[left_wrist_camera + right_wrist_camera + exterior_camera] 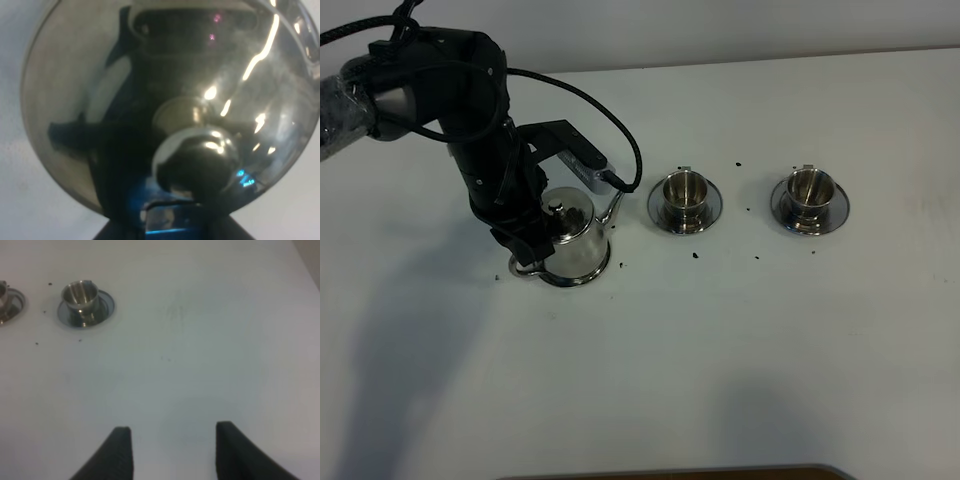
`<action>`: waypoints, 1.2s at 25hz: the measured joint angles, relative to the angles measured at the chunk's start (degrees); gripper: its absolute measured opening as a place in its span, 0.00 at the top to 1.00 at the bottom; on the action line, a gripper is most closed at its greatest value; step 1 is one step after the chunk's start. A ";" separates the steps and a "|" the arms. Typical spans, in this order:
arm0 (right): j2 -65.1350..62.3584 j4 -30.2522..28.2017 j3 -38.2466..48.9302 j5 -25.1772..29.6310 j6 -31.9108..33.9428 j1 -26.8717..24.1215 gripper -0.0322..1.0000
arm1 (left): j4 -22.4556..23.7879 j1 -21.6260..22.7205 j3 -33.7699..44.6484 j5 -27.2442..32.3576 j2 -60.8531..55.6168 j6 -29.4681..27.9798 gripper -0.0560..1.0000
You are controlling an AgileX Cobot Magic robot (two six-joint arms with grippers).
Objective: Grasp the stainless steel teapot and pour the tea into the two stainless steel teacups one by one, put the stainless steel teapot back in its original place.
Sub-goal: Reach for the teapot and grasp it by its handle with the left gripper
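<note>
Though the left fingers (520, 245) reach the stainless steel teapot (578, 245), their grip is hidden; the right fingers (120, 452) stand apart, empty.

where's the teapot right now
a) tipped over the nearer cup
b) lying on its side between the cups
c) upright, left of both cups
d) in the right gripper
c: in the exterior high view the teapot stands upright, lid on top, to the left of the two teacups, and the right gripper is open and holds nothing.
</note>
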 joint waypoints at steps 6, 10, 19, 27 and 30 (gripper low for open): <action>0.00 0.00 0.00 0.00 0.00 0.00 0.60 | 0.22 -0.14 0.00 -0.20 -1.40 -0.11 0.69; 0.00 0.00 0.00 0.00 0.00 0.00 0.60 | 0.22 -0.14 0.00 -0.56 -1.40 -0.11 0.69; 0.00 0.00 0.00 0.00 0.00 0.00 0.60 | 0.22 -0.14 0.00 -1.45 -1.40 -0.11 0.70; 0.00 0.00 0.00 0.00 0.00 0.00 0.60 | 0.22 -0.14 0.00 -4.73 -1.40 -0.06 0.70; 0.00 0.00 0.00 0.00 0.00 0.00 0.60 | 0.22 -0.14 0.00 -5.12 -1.35 -0.02 0.70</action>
